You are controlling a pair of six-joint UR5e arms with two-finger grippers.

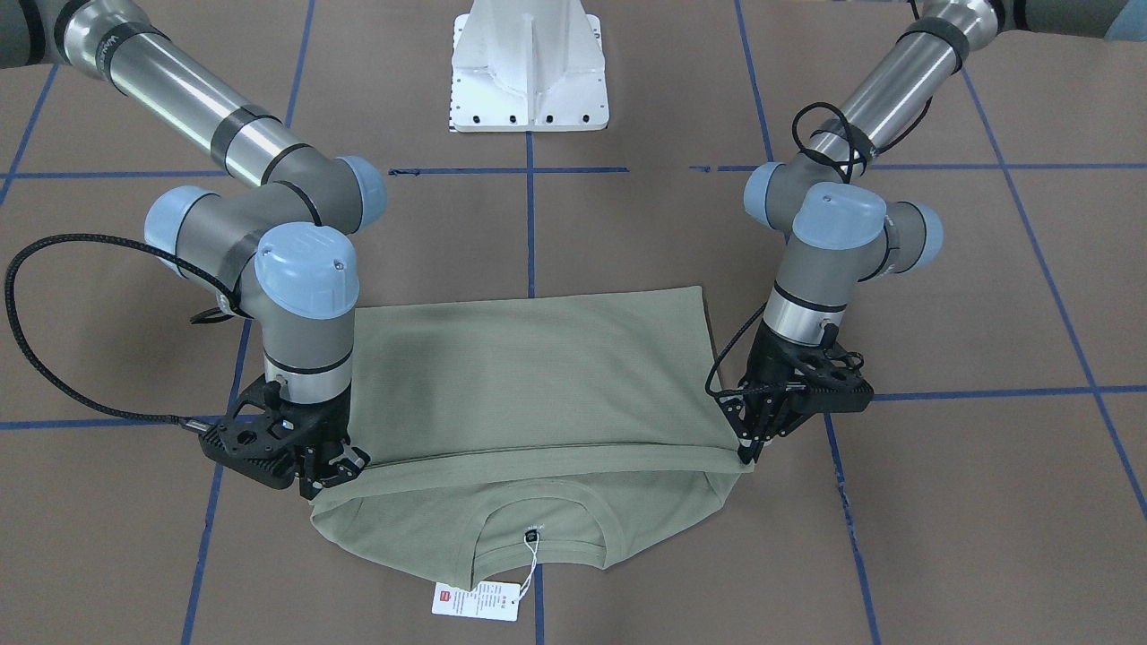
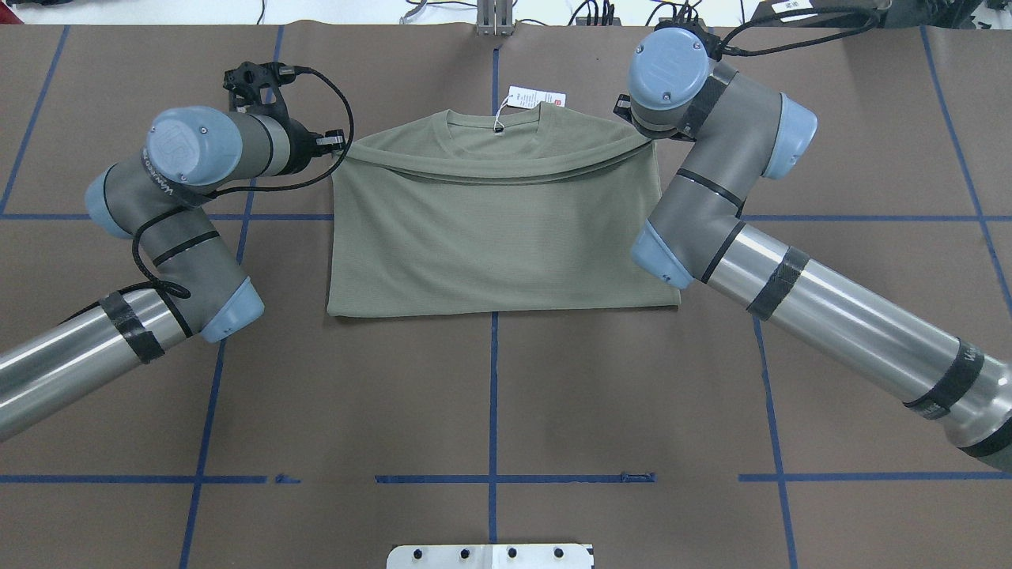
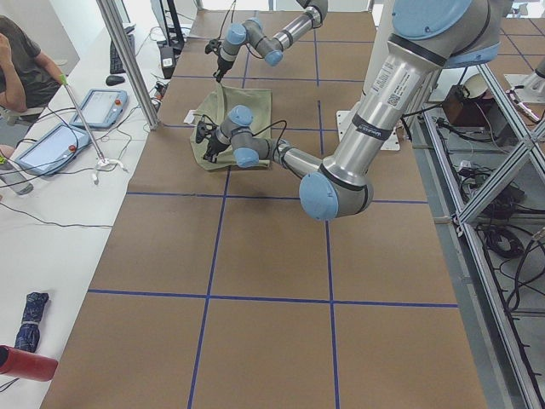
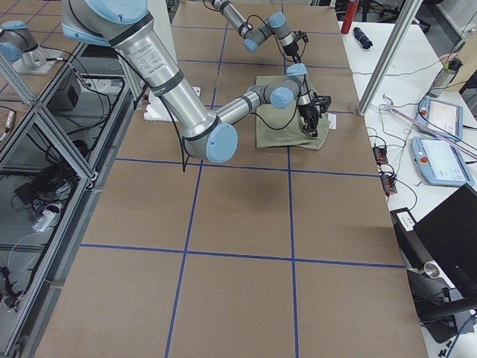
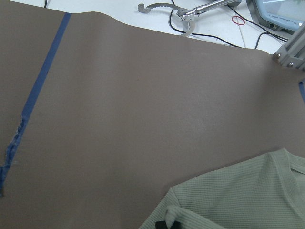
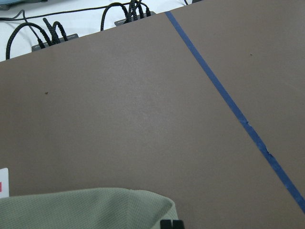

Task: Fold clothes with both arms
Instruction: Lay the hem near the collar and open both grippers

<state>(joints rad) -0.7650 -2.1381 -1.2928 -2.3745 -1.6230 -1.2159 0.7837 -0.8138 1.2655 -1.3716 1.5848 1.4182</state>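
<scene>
The sage-green shirt lies on the brown table, its lower half doubled over towards the neckline. Its white hang tag rests beyond the collar. My left gripper is shut on the corner of the upper layer at the front-facing view's right. My right gripper is shut on the opposite corner. From overhead, the shirt spans between the left gripper and the right wrist, which hides its gripper. Each wrist view shows green knit, the shirt and the shirt, at its bottom edge.
The white pedestal base stands behind the shirt. Blue tape lines grid the table. Beyond the far table edge lie cables, tablets and a seated person. A red bottle lies on the side bench.
</scene>
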